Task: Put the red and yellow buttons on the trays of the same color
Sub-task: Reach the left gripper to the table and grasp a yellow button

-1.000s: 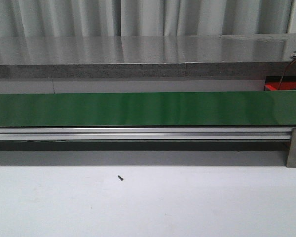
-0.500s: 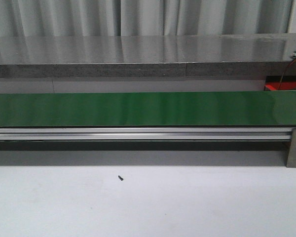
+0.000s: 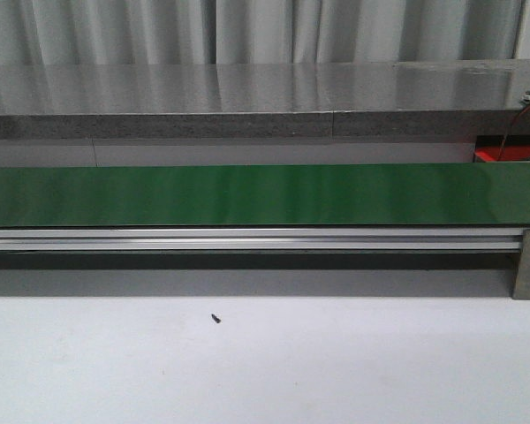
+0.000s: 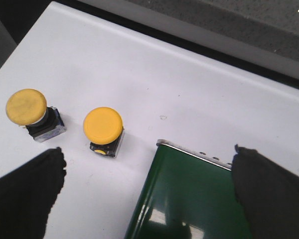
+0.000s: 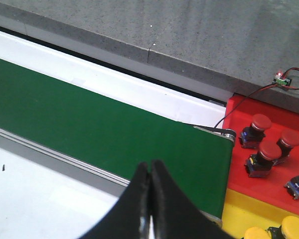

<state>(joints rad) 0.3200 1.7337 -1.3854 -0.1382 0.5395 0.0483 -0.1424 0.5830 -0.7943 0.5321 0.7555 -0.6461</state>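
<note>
From the front, the long green belt [image 3: 265,194] ran across the picture with nothing on it. No arm showed there. A tiny black screw [image 3: 216,318] lay alone on the white table [image 3: 336,371].

From the left wrist camera, the left gripper [image 4: 149,189] had its two black fingers [image 4: 25,194] spread wide apart, holding nothing. Two yellow buttons sat on the white table by the end of the belt [image 4: 184,199]. The near yellow button [image 4: 103,127] stood just beside the belt's metal end and fell in the gap between the fingers, closer to one of them. The far yellow button [image 4: 26,107] stood apart from it, above the tip of that same finger. The fingers were probably open like that so they could go down around a button (the near one looked like the easy pick).

From the right wrist camera, the right gripper [image 5: 150,174] had its fingers pressed together with nothing between them, hanging over the belt's edge. The red tray [image 5: 249,144] sat past the belt's end with red buttons [image 5: 270,152] already on it. Next to it was the yellow tray [image 5: 239,209] with yellow buttons [image 5: 294,226]. All of these were well apart from the closed fingers, so this arm seemed to be waiting.
</note>
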